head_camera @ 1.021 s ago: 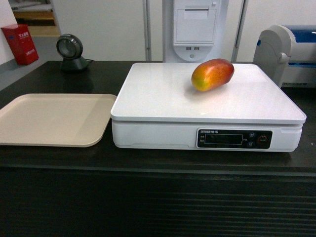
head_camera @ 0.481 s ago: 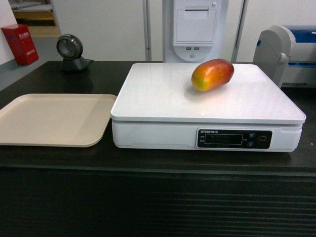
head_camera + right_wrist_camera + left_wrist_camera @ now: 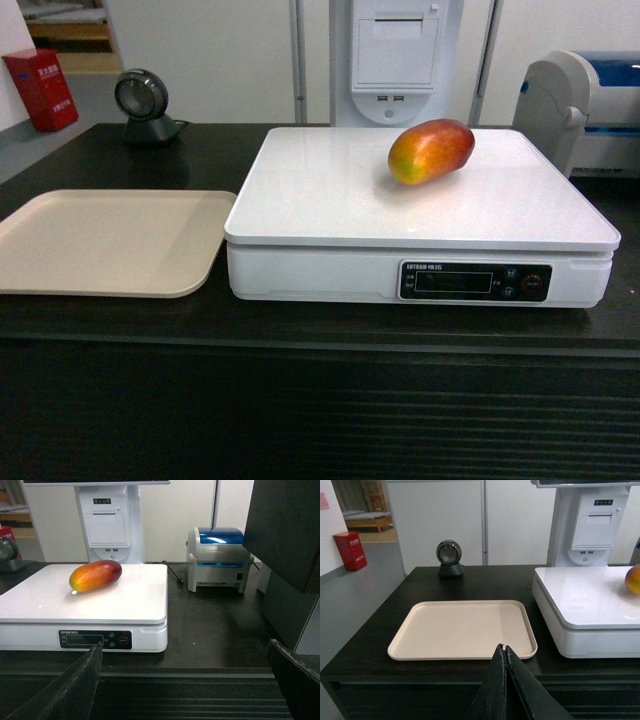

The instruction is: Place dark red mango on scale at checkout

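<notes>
The dark red mango (image 3: pixel 431 150) lies on its side near the back middle of the white scale (image 3: pixel 330 200), red end to the right, orange end to the left. In the right wrist view the mango (image 3: pixel 95 575) rests on the scale (image 3: pixel 125 605) with nothing touching it. The scale stands on the black checkout counter (image 3: pixel 300 330). My left gripper (image 3: pixel 503 647) is shut with nothing in it, held back in front of the counter's edge. My right gripper (image 3: pixel 185 647) is open wide and empty, low before the ribbed front. Neither gripper shows in the head view.
A beige tray (image 3: pixel 110 240) lies left of the scale. A round barcode scanner (image 3: pixel 142 100) stands at the counter's back left. A receipt printer stand (image 3: pixel 395 60) rises behind the scale. A label printer (image 3: pixel 220 557) sits to the scale's right, with a dark cabinet (image 3: pixel 290 545) beyond it.
</notes>
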### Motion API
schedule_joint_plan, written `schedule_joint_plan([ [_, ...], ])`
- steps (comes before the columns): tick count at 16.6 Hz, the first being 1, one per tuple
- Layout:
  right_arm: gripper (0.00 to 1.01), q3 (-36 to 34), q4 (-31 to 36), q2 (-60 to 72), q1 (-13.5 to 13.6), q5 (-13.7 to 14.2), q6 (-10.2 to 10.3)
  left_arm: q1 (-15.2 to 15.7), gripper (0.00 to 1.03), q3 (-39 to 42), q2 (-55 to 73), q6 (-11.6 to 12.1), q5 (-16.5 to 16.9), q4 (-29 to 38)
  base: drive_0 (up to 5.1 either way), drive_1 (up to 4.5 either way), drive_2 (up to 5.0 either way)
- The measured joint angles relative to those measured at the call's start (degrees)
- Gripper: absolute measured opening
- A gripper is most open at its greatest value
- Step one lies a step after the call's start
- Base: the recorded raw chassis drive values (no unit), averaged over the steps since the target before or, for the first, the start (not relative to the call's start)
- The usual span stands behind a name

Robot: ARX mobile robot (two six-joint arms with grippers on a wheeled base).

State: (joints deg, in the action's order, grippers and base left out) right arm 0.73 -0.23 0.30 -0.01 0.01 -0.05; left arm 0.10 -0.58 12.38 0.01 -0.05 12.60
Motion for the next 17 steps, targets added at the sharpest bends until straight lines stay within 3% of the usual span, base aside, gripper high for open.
schedule_joint_plan([
  [4,0.98,0.0,0.0,0.0,0.0,0.0,0.0,0.0,0.02,0.0,-2.84,0.0,0.0,-3.04,0.0,0.0,0.0],
  [5,0.98,0.0,0.0,0.0,0.0,0.0,0.0,0.0,0.02,-0.02,-7.65,0.0,0.0,-10.56,0.0,0.0,0.0],
  [6,0.98,0.0,-0.02,0.0,0.0,0.0,0.0,0.0,0.02,-0.02,-10.14,-0.02,0.11,-13.31,0.0,0.0,0.0],
  [14,0.98,0.0,0.0,0.0,0.0,0.0,0.0,0.0,0.02,-0.04,-11.87,0.0,0.04,-12.76,0.0,0.0,0.0],
  [15,0.98,0.0,0.0,0.0,0.0,0.0,0.02,0.0,0.03,-0.04,-11.87,-0.04,0.07,-12.79,0.0,0.0,0.0],
  [17,0.98,0.0,0.0,0.0,0.0,0.0,0.0,0.0,0.27,-0.04,-11.87,-0.02,0.04,-12.79,0.0,0.0,0.0],
])
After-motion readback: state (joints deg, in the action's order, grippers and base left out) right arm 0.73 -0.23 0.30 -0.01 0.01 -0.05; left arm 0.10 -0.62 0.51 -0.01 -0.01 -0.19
